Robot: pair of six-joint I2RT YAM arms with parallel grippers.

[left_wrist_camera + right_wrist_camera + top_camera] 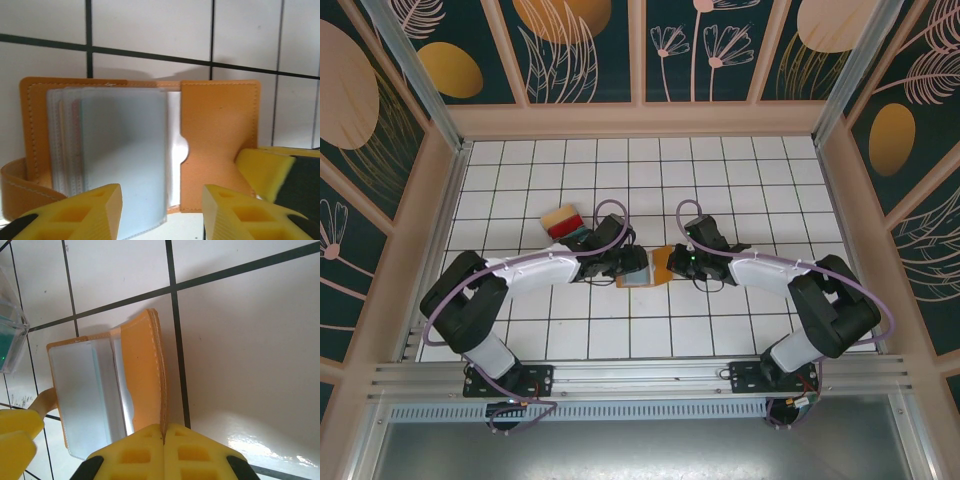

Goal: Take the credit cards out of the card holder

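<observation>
The card holder [215, 135] lies open on the tiled floor, orange-brown with grey-blue clear pockets [122, 155] fanned over its left half. It sits between the two arms in the top view, card holder [658, 266]. My left gripper [162, 215] is open, its yellow fingers either side of the lower edge of the front pocket without pinching it. My right gripper [163, 432] is shut on the edge of the card holder's [140, 365] right cover. A clear plastic box with tan, red and teal parts stands on the floor beyond the left arm.
White tiles with dark grout cover the floor [740, 180], enclosed by patterned walls. The right gripper's yellow finger [265, 170] shows at the card holder's lower right corner. The left gripper's fingers [17, 435] sit close at the holder's left.
</observation>
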